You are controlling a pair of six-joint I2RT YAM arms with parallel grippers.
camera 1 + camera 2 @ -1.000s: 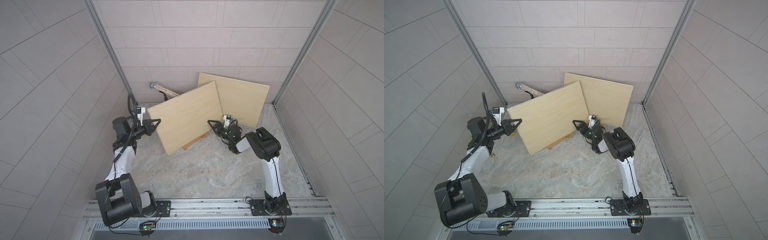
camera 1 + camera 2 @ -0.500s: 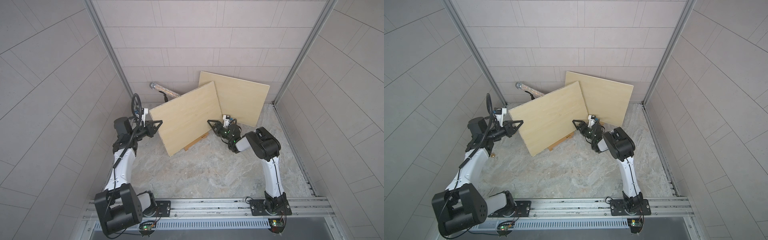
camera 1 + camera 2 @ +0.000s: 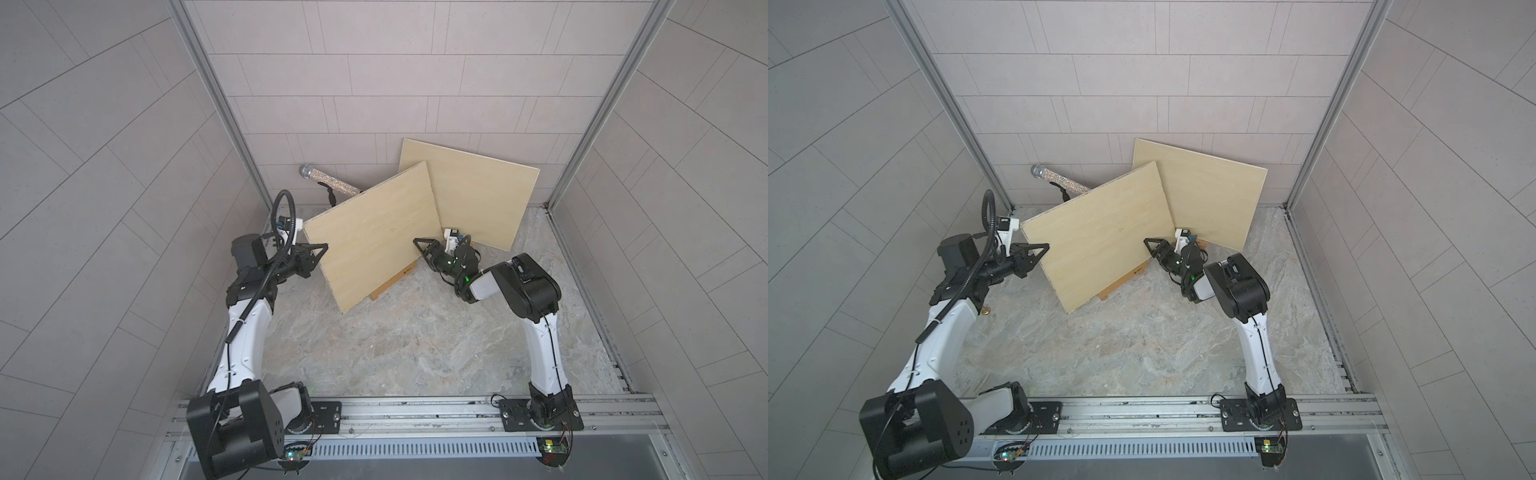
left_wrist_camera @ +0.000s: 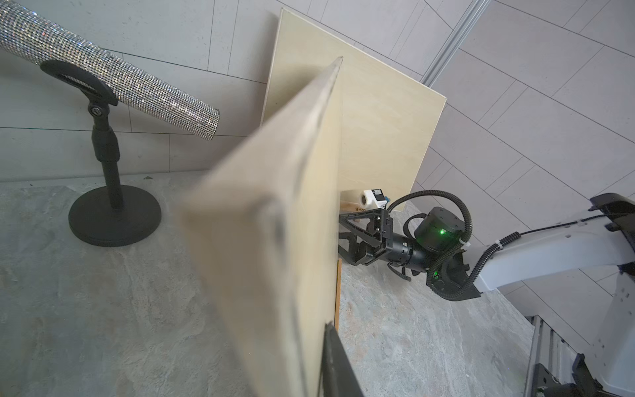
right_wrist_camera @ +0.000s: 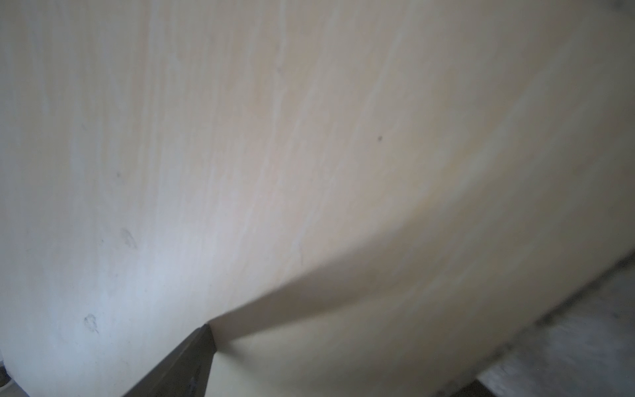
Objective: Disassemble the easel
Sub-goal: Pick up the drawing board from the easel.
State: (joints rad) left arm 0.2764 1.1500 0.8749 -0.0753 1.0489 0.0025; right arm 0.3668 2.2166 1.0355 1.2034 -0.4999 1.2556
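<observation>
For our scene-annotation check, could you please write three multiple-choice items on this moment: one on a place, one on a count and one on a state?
1. Where is the rear board?
A. lying on a shelf
B. leaning against the back wall
C. hanging from a hook

2. How many wooden boards are in view?
A. one
B. two
C. four

3. On the right end effector, how do the jaws stand?
A. open
B. shut on a cup
C. shut on a cloth

Key:
1. B, it stands tilted against the wall tiles.
2. B, the front board overlaps the rear one and no other shows.
3. A, the jaws gape beside the front board's edge.
</observation>
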